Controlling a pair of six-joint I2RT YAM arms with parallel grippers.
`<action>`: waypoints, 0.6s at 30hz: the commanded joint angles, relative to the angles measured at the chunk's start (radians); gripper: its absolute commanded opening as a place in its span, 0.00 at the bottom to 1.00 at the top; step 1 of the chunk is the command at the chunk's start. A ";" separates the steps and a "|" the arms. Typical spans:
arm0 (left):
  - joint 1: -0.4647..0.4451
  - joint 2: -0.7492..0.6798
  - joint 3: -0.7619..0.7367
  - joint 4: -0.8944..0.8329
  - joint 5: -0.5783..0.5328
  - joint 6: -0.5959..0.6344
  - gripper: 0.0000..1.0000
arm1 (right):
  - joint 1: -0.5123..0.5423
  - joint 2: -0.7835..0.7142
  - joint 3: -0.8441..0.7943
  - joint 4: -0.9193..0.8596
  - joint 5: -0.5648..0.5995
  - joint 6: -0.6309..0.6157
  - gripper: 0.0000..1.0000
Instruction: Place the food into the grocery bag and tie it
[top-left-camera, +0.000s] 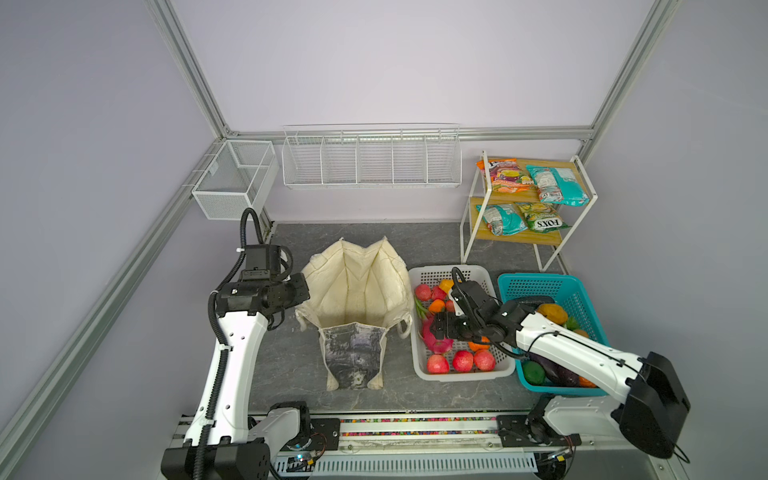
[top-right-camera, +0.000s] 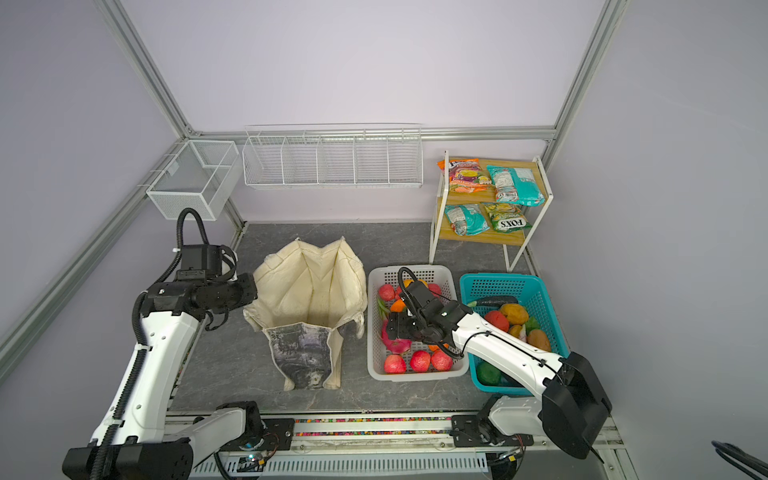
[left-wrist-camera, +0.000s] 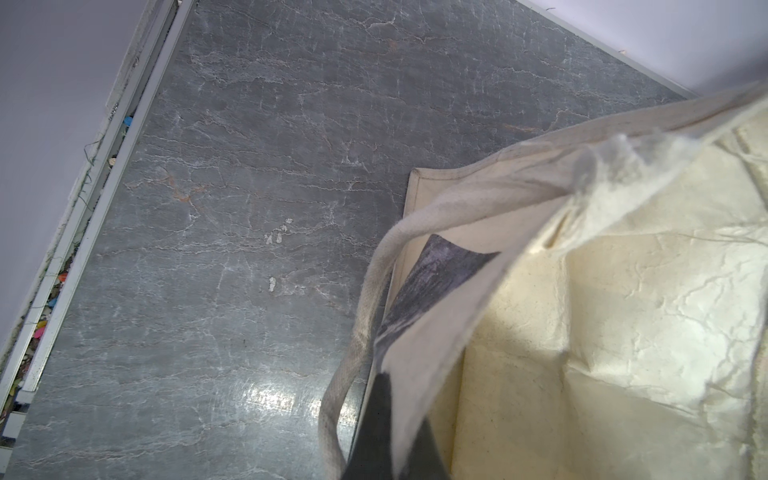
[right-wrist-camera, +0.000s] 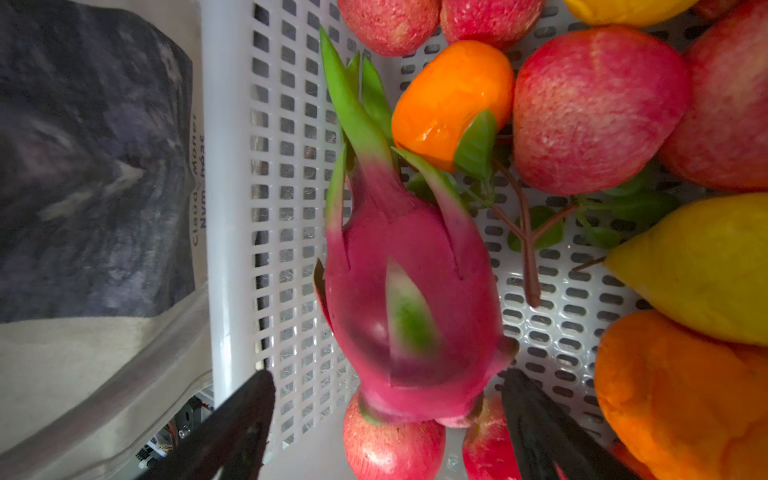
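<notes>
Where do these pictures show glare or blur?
Left wrist view: glare patch on the grey tabletop, grocery bag rim near the lens blurred. Right wrist view: dragon fruit soft at its near end, the apple sharper. Both top views: evenly lit.

The grocery bag (top-left-camera: 357, 282) is cream, with a grey-black printed panel (top-left-camera: 353, 349). The surface (top-left-camera: 291, 374) is dark grey with pale marble-like veins. The white basket (top-left-camera: 465, 375) has a grid of holes, as does the teal basket (top-left-camera: 536, 284). The apples (top-left-camera: 462, 360) are red with pale speckling, the orange (top-left-camera: 436, 306) glossy orange, the dragon fruit (right-wrist-camera: 407, 299) pink with green tips. One packet (top-left-camera: 557, 185) is teal
</notes>
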 joint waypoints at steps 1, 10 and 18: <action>0.008 0.004 -0.003 0.009 0.005 0.003 0.00 | -0.007 -0.013 -0.056 -0.003 -0.023 0.037 0.88; 0.008 0.007 0.003 0.010 0.011 0.003 0.00 | -0.024 0.014 -0.108 0.059 -0.059 0.044 0.88; 0.008 0.003 0.000 0.011 0.017 0.004 0.00 | -0.033 0.102 -0.107 0.165 -0.124 0.041 0.88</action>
